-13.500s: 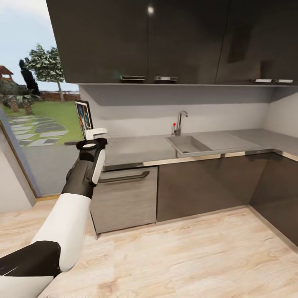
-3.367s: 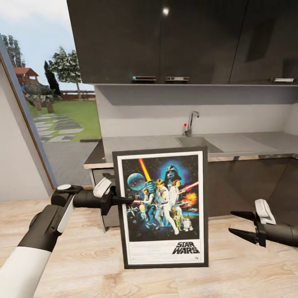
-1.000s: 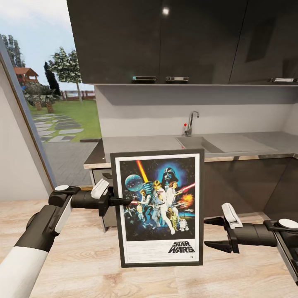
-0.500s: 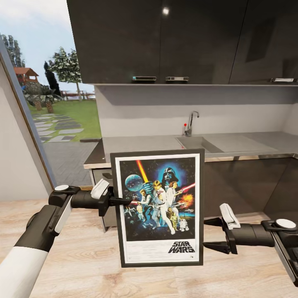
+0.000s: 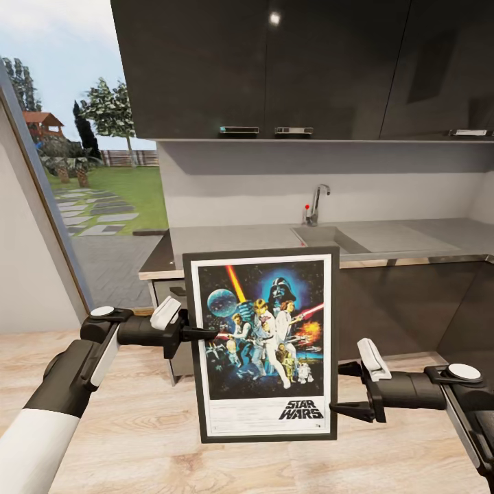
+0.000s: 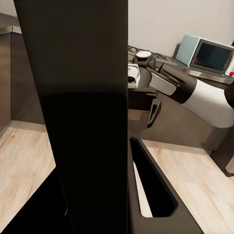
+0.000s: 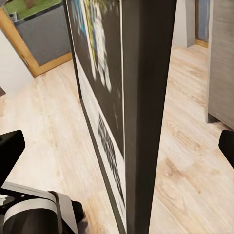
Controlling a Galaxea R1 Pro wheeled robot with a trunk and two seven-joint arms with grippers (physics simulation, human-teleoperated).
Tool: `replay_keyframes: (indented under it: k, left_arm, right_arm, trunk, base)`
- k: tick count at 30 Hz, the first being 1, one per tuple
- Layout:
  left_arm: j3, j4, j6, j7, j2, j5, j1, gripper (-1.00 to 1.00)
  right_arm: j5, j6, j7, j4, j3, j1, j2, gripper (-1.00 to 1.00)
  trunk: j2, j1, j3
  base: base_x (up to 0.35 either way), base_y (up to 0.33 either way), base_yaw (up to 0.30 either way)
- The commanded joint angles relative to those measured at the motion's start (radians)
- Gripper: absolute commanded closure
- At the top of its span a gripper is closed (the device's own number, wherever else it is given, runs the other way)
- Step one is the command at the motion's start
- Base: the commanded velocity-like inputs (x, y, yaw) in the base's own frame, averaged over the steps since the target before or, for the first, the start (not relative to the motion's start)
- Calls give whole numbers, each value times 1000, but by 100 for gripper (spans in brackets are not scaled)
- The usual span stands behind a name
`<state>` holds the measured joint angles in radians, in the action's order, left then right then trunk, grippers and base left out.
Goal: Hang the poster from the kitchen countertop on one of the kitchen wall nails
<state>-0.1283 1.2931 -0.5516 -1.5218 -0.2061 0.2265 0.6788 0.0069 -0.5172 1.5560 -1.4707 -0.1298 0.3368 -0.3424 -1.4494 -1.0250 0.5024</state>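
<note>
— Where was the poster [image 5: 264, 343]?
— Upright before the countertop [image 5: 240, 239], left gripper [image 5: 204, 334] clamped on its edge, arm reaching sideways.
— The right gripper [image 5: 345, 388]?
— Level, fingers spread at the opposite edge.

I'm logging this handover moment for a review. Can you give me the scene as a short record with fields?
poster: upright, portrait, off the countertop, held in front of the robot over the wood floor
left end effector: shut on the poster's left edge
right end effector: open, fingers straddling the poster's lower right edge, not yet closed
countertop: grey metal, behind the poster
sink and tap: set in the countertop, just above the right half of the poster's top
wall nails: cannot tell where they are
</note>
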Motion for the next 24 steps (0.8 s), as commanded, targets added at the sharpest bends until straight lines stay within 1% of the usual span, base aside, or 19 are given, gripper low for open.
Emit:
replay_keyframes:
  k: [1,9,15,24]
  left_arm:
    - [-2,0,-7,2,-1,4,1,100]
    - [-1,0,-7,1,-1,4,1,100]
    - [-1,-1,-7,-27,-1,2,1,100]
    - [-1,-3,-7,-33,-1,2,1,100]
  right_arm:
    - [1,-11,4,0,0,1,0,-100]
    - [1,-9,4,0,-1,1,0,-100]
    - [1,-5,5,0,-1,1,0,-100]
    - [1,-4,6,-1,0,1,-1,-100]
  trunk:
    - [-1,0,1]
    - [-1,0,1]
    - [-1,0,1]
    - [-1,0,1]
  base:
    - [0,0,0]
    - [0,0,0]
    - [0,0,0]
    - [0,0,0]
